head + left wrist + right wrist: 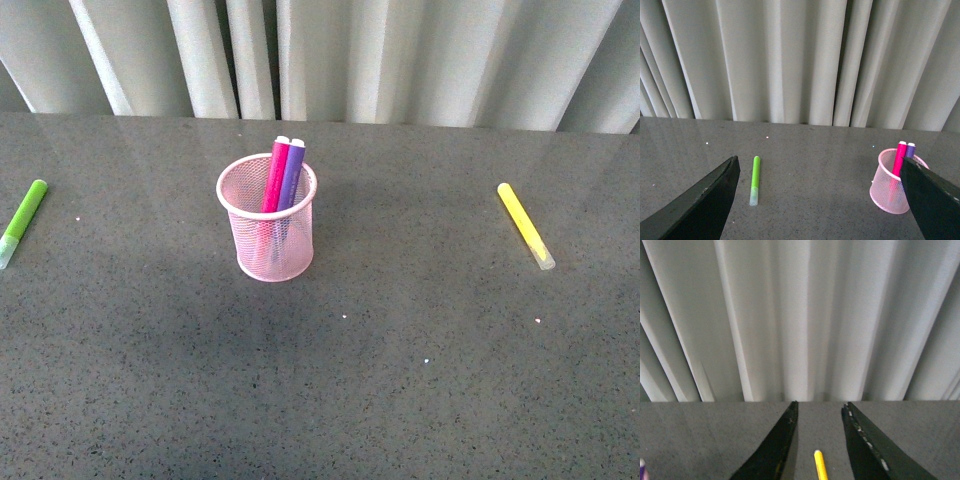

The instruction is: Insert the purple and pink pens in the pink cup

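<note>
A pale pleated curtain (pixel 400 60) hangs behind the dark speckled bench (pixel 400 380). On the bench, a little left of centre in the front view, the pink cup (pixel 268 250) stands upright. It holds both task markers: the pink pen (pixel 276 175) and the purple pen (pixel 292 175) stand side by side, touching, leaning toward the cup's far rim, white tips rising above it. The lime-green marker (pixel 23 220) lies flat near the bench's left edge, the yellow marker (pixel 525 225) flat well to the right, both well apart from the cup. The left gripper (pixel 820 200) has its jaws wide apart, holding nothing, with the green marker and the cup between them in its wrist view. The right gripper (pixel 819 440) has its jaws apart too, empty, above the yellow marker.
</note>
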Action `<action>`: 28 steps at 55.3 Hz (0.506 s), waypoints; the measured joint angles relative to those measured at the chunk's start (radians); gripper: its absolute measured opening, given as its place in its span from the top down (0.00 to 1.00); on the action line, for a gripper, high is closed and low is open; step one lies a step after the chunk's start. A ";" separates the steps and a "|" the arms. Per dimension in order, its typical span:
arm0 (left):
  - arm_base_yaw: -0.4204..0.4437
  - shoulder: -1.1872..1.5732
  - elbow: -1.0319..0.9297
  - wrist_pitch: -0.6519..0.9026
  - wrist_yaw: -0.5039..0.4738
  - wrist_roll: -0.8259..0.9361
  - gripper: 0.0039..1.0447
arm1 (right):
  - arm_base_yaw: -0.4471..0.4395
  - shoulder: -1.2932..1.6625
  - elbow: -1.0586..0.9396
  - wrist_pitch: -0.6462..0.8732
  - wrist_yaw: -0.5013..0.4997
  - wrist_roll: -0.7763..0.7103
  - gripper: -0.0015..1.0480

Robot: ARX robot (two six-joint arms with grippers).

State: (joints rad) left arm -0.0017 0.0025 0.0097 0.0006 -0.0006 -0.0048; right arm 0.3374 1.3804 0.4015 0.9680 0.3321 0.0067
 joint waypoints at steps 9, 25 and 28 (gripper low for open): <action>0.000 0.000 0.000 0.000 0.000 0.000 0.06 | -0.067 -0.118 -0.117 -0.002 -0.072 -0.007 0.97; 0.000 0.000 0.000 0.000 0.000 0.000 0.06 | -0.160 -0.311 -0.249 -0.065 -0.163 -0.006 0.97; 0.000 0.000 0.000 0.000 0.000 0.000 0.06 | -0.178 -0.355 -0.271 -0.089 -0.178 -0.006 0.97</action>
State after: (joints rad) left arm -0.0017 0.0025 0.0097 0.0006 -0.0006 -0.0048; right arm 0.1593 1.0256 0.1307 0.8795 0.1539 0.0002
